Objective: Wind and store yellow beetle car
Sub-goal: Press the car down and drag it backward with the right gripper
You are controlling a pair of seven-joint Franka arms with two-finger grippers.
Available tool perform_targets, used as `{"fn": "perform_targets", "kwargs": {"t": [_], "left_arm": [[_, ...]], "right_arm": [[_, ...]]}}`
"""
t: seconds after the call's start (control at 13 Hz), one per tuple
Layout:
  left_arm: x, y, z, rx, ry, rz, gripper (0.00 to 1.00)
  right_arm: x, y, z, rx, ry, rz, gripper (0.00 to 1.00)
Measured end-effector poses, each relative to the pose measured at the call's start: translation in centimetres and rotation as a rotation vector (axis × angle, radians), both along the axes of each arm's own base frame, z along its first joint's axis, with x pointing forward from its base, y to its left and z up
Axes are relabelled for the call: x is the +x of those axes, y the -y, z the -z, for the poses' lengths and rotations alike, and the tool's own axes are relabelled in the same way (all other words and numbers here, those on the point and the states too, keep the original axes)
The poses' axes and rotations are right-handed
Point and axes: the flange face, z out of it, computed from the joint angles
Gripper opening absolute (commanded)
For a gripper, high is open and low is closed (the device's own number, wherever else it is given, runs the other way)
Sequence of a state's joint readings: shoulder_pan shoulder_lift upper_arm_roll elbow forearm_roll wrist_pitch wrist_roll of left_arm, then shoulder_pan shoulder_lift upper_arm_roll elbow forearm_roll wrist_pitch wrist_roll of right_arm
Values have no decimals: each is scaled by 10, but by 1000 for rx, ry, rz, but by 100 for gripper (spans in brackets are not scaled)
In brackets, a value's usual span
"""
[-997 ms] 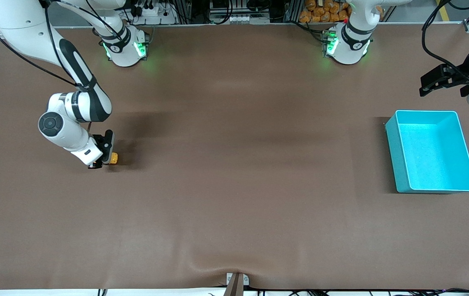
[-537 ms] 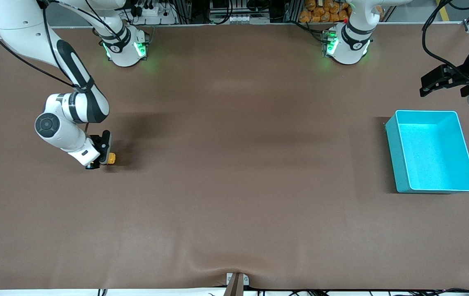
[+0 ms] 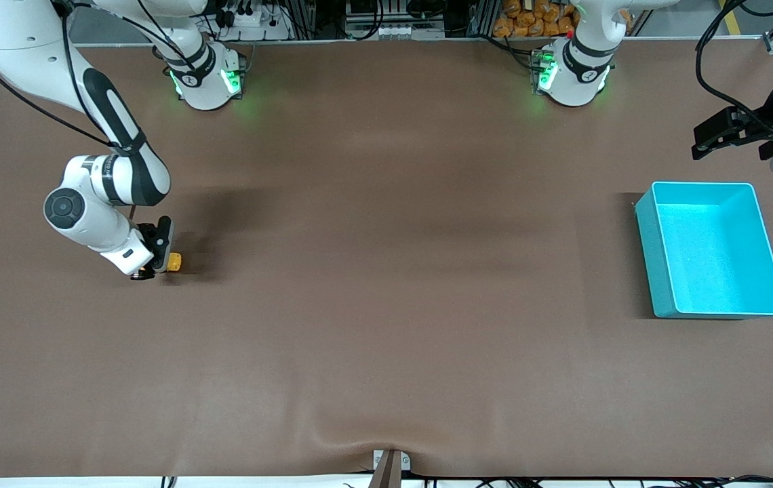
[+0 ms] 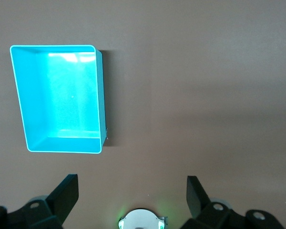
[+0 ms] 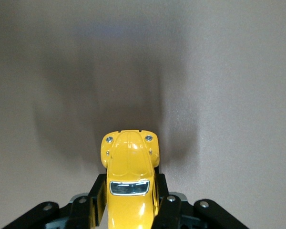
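Right gripper (image 3: 158,261): I read it low at the right arm's end of the table (image 3: 386,305), fingers clamped on the yellow car (image 3: 173,261). Left gripper (image 4: 132,193): waiting above the table near the turquoise bin (image 3: 658,271), fingers apart.

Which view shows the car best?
The right wrist view: the car is at its bottom middle, clamped between the right gripper fingers. The front view shows only a yellow speck; the left wrist view shows none of it.
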State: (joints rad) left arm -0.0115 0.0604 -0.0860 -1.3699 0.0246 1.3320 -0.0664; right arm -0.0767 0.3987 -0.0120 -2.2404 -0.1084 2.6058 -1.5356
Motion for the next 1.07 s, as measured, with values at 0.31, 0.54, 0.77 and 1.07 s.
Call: {"fn": "perform_targets", "kwargs": {"t": [0.31,0.54,0.77,1.07], "left_arm": [[0,0,0,0,0,0,100],[0,0,0,0,0,0,100],[0,-2,0,1,2,-3,100],[1,-8,-3,32,12,-10,100]], "right_arm": [[0,12,0,1,0,-2,32],[1,25,0,1,1,-7,32],[1,37,0,2,2,-5,32],[1,50,0,2,4,-8,33]]}}
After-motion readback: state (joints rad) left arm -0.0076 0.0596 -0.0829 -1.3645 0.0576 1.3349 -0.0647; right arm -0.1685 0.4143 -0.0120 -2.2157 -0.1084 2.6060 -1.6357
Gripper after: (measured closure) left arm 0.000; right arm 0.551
